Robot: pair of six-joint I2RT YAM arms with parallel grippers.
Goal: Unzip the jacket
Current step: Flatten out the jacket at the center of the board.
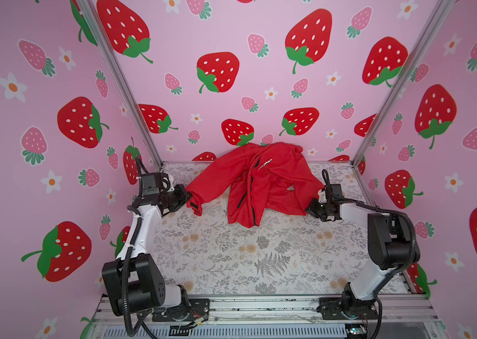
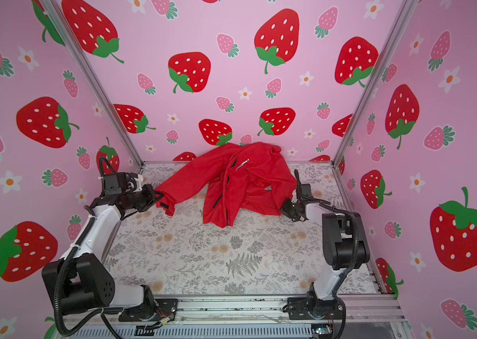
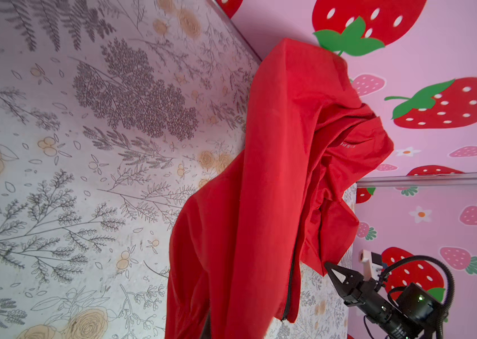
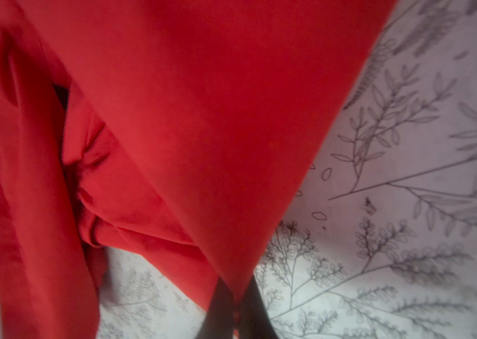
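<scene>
1. Cloth, thin and bright red: in both top views the jacket (image 1: 260, 182) lies crumpled at the middle of the bench's (image 1: 231, 258) far edge. Its upper part leans against the strawberry-printed back wall (image 1: 231, 88). A black zipper (image 1: 252, 196) runs down the front, beside small white lettering (image 1: 265, 164).
2. Also in both top views, the left claw (image 1: 188, 197) reaches well above the bench from the near left corner. It is pressed together on the cuff of a sleeve (image 1: 211, 179) near the left edge. The right claw (image 2: 282, 209), its arm bent inward from the near right corner, pinches the jacket's other sleeve near the right edge.
3. In the left wrist view the sleeve (image 3: 231, 234) runs smooth and tube-like towards the heap and hides this arm's own fingers. Beyond it the black, wedge-shaped right claw (image 3: 329, 268) is closed on a corner of the other sleeve.
4. In the right wrist view blurred red folds of the jacket (image 4: 202, 117) fill most of the picture. Two dark fingers (image 4: 219, 305) are clamped on a pointed fold above the leaf-patterned bench (image 4: 407, 205).
</scene>
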